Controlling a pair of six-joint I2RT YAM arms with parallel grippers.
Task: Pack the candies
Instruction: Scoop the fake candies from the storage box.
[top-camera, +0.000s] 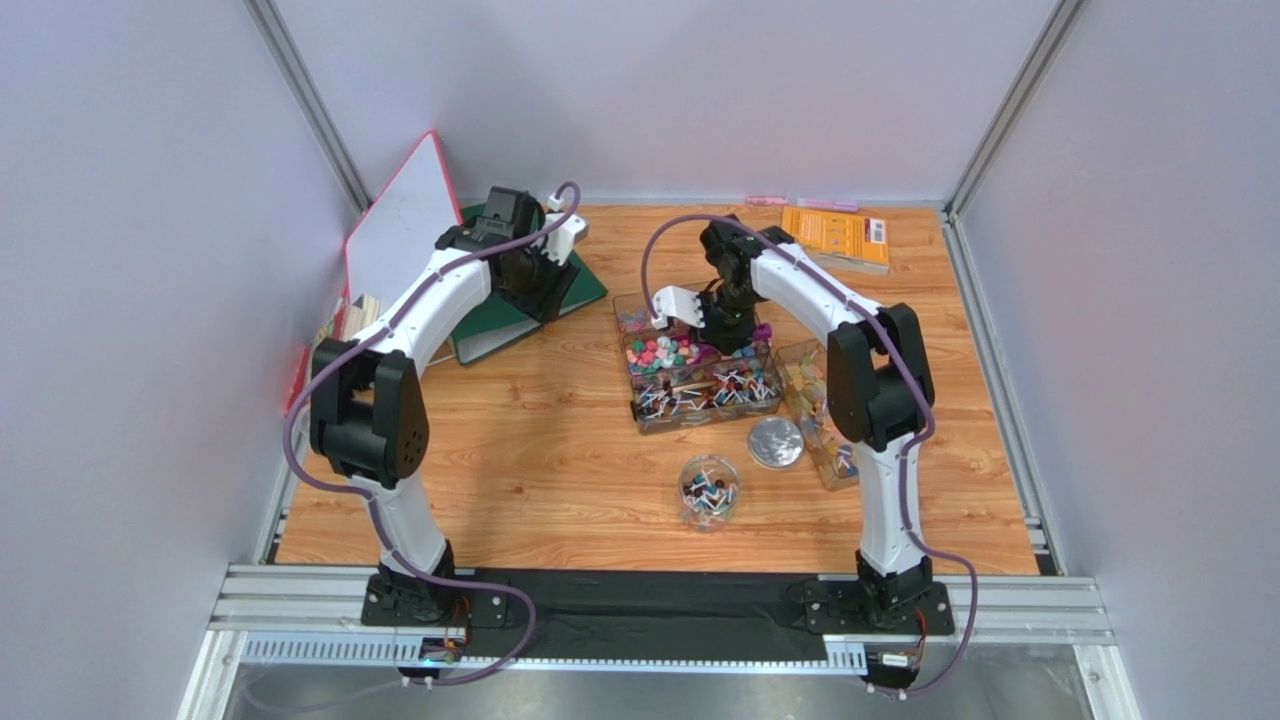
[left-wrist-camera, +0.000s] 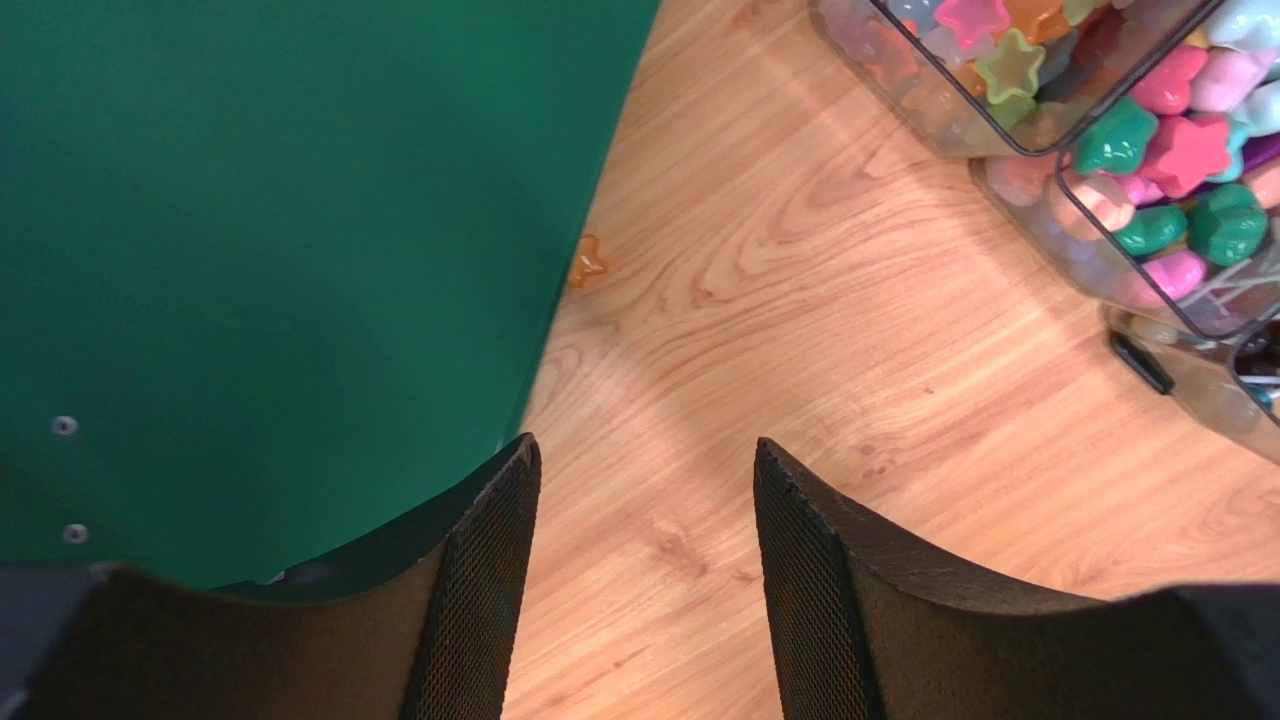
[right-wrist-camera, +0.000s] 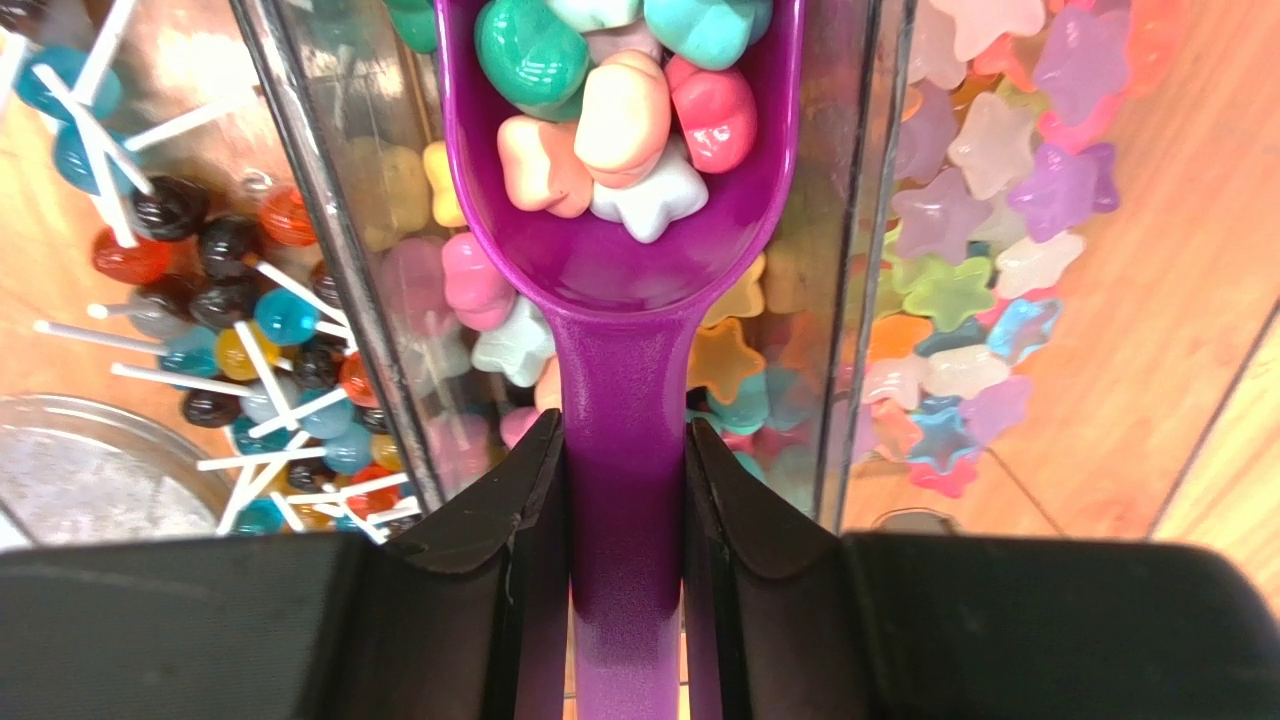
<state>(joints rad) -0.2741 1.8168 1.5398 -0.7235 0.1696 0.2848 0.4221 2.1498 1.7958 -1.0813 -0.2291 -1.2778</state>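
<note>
Your right gripper (right-wrist-camera: 624, 450) sat closest to its camera, both fingers clamped tight on the handle of the purple scoop (right-wrist-camera: 616, 285). Its bowl carried a heap of candies (right-wrist-camera: 616, 105) in green, teal, peach, pink and white, and it hung over a middle compartment of the clear tray (right-wrist-camera: 323, 240). More star-shaped sweets filled that compartment and the one to its right. Lollipops (right-wrist-camera: 226, 300) on white sticks lay in the compartment to the left.

From above, you had that tray at mid-table, with a small round jar (top-camera: 709, 491) nearer the arm bases holding a few sweets and its lid (top-camera: 777, 443) lying just beside it.

Your left gripper (left-wrist-camera: 646, 480) hovered well apart from the tray, its fingers spread with nothing between them, over the table (left-wrist-camera: 842, 345) at the edge of a green binder (left-wrist-camera: 271, 255). One orange star (left-wrist-camera: 586, 260) lay on the wood against that edge.
</note>
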